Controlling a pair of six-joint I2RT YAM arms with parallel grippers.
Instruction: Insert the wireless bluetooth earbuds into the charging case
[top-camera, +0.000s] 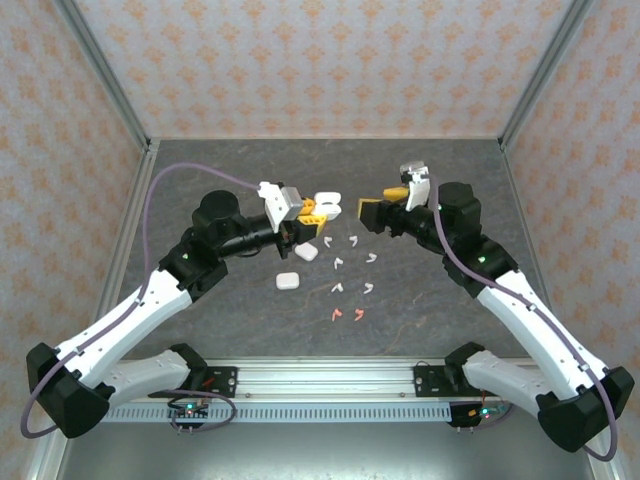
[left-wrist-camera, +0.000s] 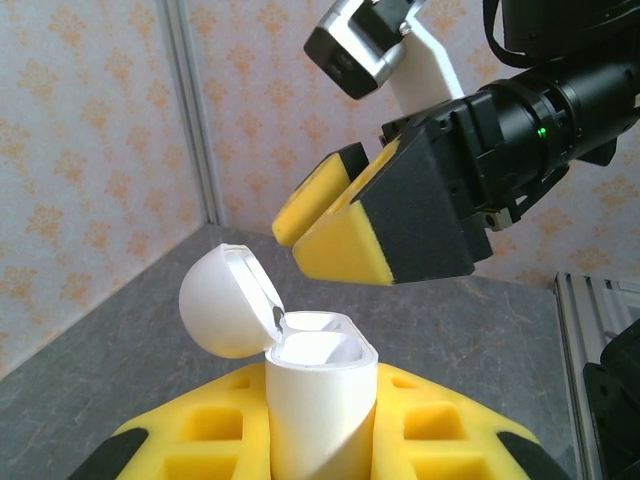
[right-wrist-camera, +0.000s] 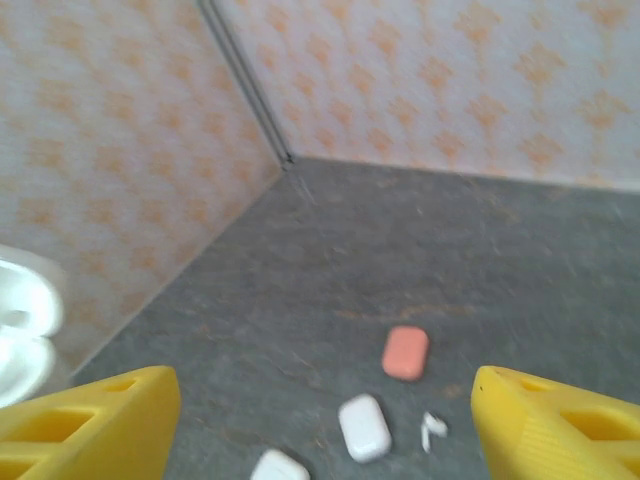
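Left gripper (top-camera: 311, 211) clamped on white charging case (left-wrist-camera: 318, 395), lid open. Right gripper (right-wrist-camera: 320, 420) spread wide, empty. Earbuds (top-camera: 345, 263) loose on table (top-camera: 200, 170).

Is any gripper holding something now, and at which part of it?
The left gripper clamps the open charging case by its lower body. The right gripper is open, empty.

Earbuds (top-camera: 340, 263) lie scattered on the table (top-camera: 250, 180), 2 cases (top-camera: 306, 252) just left of them.
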